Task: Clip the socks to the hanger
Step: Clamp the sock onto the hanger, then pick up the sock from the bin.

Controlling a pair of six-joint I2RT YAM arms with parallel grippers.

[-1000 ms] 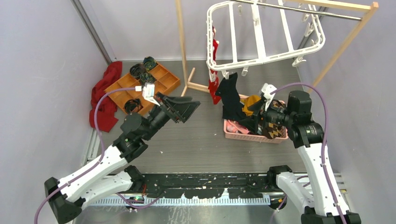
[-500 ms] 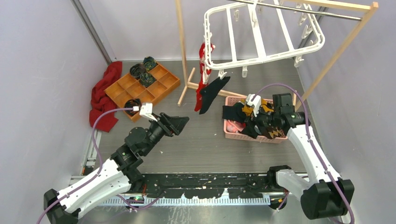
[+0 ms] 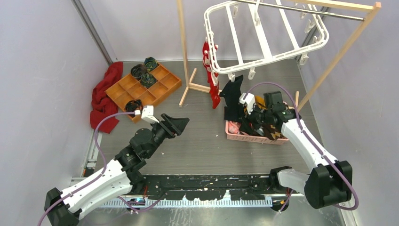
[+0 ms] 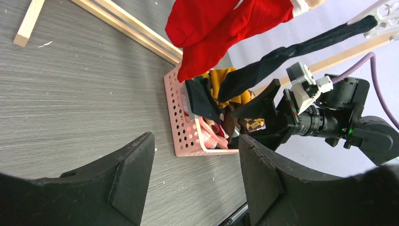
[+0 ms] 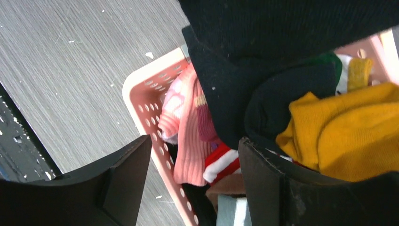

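2 containers sit on the grey table [image 3: 202, 146]. The pink perforated basket [image 3: 254, 138] holds a heap of socks: a mustard-yellow sock [image 5: 339, 127], a black sock [image 5: 226, 103], a pink ribbed sock [image 5: 186, 141], a red-and-white striped one [image 5: 221, 165] and a brown argyle sock [image 3: 277, 133]. The orange compartment tray [image 3: 126, 89] holds 4 dark rolled bundles [image 3: 139, 70], with a red cloth [image 3: 104, 96] lying beside it.

The white hanger [image 3: 263, 60] hangs from the wooden rack [image 3: 182, 42]. 3 socks dangle from its near edge, 2 overlapping red socks [image 3: 214, 92] and a clipped black sock [image 3: 233, 94] whose toe reaches down to the basket.

1 second ago the left gripper [image 3: 182, 126] was higher up, near the rack's foot; it now sits lower and nearer its base. The right gripper [image 3: 249, 123] has moved left and down into the basket. The clipped black sock swung out to the left half a second ago and is back over the basket.

The left gripper's jaws stand well apart over bare table and hold nothing. The right gripper's jaws are also spread wide, with the pink ribbed sock and the striped one between its fingers [image 5: 127, 174]. Nothing is pinched, and whether the fingers touch the black sock cannot be told.
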